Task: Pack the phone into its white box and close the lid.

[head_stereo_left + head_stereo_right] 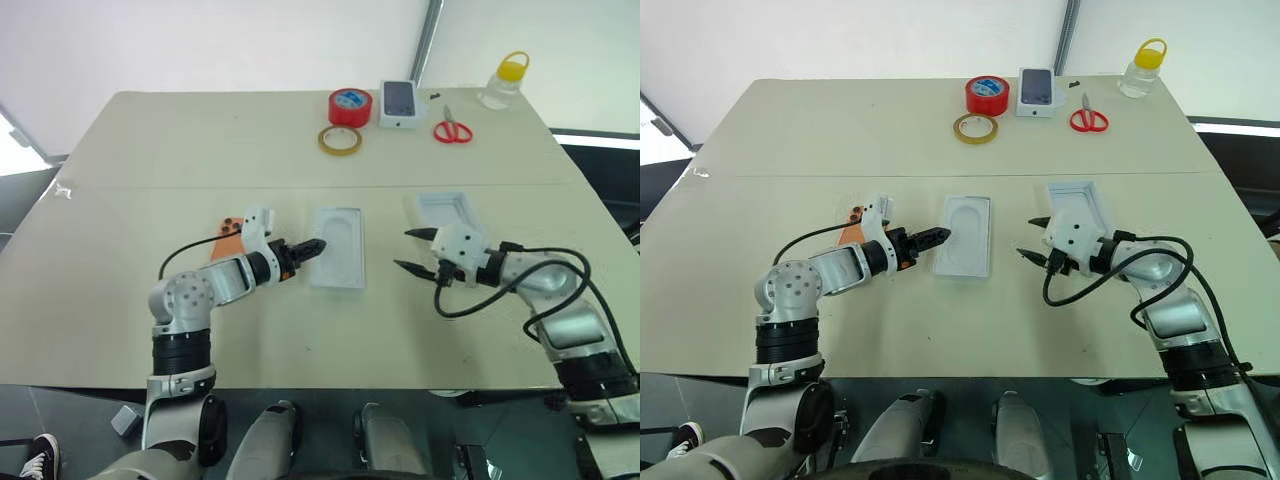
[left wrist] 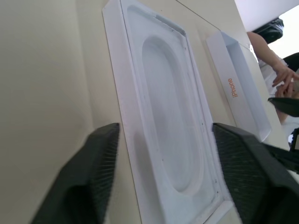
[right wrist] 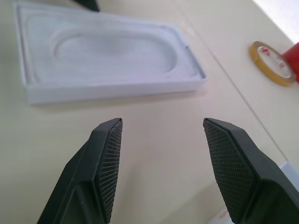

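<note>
Left claw: the left claw is spread wide and holds nothing, its tips at the near-left edge of the box.
Right claw: the right claw is spread too and empty (one finger above, one below in the head view), pointing toward the box across bare worktop.
Box: just ahead of the left claw, flat on the worktop, open side up; in the wrist views its inside is a white moulded tray with an oval hollow.
Phone: the phone lies behind the left claw, mostly hidden by that wrist; an orange corner with dark lenses shows.
Lid: the lid lies just beyond the right claw, partly hidden by it, open side up, orange lettering on one wall.
Yellow tape: yellow tape lies well beyond both claws.
Red tape: red tape sits just past the yellow one.
Small box: a small box picturing a dark screen stands beside the red tape.
Scissors: red-handled scissors lie far beyond the right claw.
Bottle: a clear bottle with a yellow cap stands at the far edge.
</note>
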Robot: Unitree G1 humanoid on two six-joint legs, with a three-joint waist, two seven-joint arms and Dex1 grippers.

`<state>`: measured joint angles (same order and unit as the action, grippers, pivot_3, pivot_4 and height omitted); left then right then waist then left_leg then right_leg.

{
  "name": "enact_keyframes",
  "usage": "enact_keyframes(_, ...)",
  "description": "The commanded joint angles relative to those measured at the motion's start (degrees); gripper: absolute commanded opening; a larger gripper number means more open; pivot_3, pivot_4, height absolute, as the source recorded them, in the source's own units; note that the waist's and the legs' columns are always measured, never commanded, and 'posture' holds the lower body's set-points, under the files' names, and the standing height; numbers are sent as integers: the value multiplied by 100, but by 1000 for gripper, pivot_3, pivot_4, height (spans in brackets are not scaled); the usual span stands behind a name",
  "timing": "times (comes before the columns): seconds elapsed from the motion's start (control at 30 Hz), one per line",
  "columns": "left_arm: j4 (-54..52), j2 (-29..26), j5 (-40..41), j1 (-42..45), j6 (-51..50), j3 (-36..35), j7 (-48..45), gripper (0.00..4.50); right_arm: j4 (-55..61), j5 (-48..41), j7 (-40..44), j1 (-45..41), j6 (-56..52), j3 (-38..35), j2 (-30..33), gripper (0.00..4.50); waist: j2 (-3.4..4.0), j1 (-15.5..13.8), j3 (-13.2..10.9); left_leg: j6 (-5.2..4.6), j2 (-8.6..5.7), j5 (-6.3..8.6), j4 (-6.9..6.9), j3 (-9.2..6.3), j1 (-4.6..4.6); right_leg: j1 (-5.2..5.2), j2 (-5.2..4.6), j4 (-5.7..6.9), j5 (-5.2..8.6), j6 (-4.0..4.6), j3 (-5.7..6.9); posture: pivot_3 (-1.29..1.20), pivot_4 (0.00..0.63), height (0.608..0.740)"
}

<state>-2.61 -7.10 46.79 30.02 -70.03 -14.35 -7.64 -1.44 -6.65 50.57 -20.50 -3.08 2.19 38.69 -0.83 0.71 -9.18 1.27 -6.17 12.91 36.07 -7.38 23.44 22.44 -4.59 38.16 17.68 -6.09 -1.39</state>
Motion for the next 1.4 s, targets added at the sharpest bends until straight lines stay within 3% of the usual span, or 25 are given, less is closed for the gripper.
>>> enact_keyframes(0.03, -450, -406, 100, 139, 158, -31, -426, 3954, 301, -551, -290, -377, -431, -329, -371, 2896, 1, 29, 0, 0, 0, 0, -2, 2, 0, 3, 1, 4, 0, 0, -3, 0, 150, 740)
enact_keyframes(0.1, -509, -564, 47, 150, 328, 0, -588, 3954, 396, -711, -348, -477, -650, -351, -522, 2896, 3, 17, 1, 4, 3, -2, -5, 1, -1, 6, 4, 6, 0, 1, -3, 0, 150, 740)
enact_keyframes(0.2, -720, -1144, -384, -17, 1132, 244, -1226, 3997, 360, -377, -601, -643, -609, -17, -775, 2061, 2, 3, 1, 4, 1, -3, -4, 0, 1, 4, 1, 1, 0, 1, -1, 0, 150, 740)
enact_keyframes(0.33, -819, -2041, -979, -498, 2243, 580, -2289, 3997, 80, 228, -822, -785, -335, 567, -1075, 24, 6, 25, 3, 5, 0, -3, -13, 2, 1, 9, 0, 0, 0, 2, -4, 0, 150, 740)
enact_keyframes(0.43, -717, -2660, -1168, -899, 2875, 562, -3157, 3997, -72, 632, -878, -859, -139, 982, -1244, 24, 9, 29, 1, 9, 2, -6, -23, 4, 0, 18, 0, 1, -1, 5, -7, 0, 150, 740)
enact_keyframes(0.57, -643, -2998, -1253, -1276, 3636, 204, -3695, 3997, -332, 1098, -847, -1013, -181, 1479, -1349, 24, 10, -1, 1, 10, 1, -6, -30, 2, 1, 20, -4, -2, -3, 9, -6, 0, 150, 740)
enact_keyframes(0.8, -684, -2916, -1583, -1647, 4200, 268, -3652, 3997, -1218, 1747, -902, -1592, 21, 1919, -1465, 24, 10, 12, 0, 9, 1, -6, -35, 1, 0, 22, -5, -2, -3, 9, -5, 0, 150, 740)
enact_keyframes(0.93, -837, -2760, -1577, -1729, 4203, 252, -3520, 3997, -1427, 1956, -480, -1658, 190, 2199, -1307, 24, 10, 24, 0, 9, 2, -6, -37, 0, 0, 23, -3, -2, -3, 9, -4, 0, 150, 740)
enact_keyframes(1.17, -967, -2661, -1604, -1760, 4212, 274, -3392, 3997, -1393, 1945, 132, -1561, 445, 2207, -948, 24, 10, 18, 1, 7, 1, -5, -37, -2, -6, 14, -2, -2, -3, 9, -2, 0, 150, 740)
enact_keyframes(1.4, -476, -2751, -1473, -1448, 3461, 124, -3019, 3997, -1475, 1339, -445, -1943, 210, 1502, -1739, 24, 10, 52, -1, 9, 3, -6, -39, -3, -4, 23, 2, 5, -5, 11, -3, 0, 150, 740)
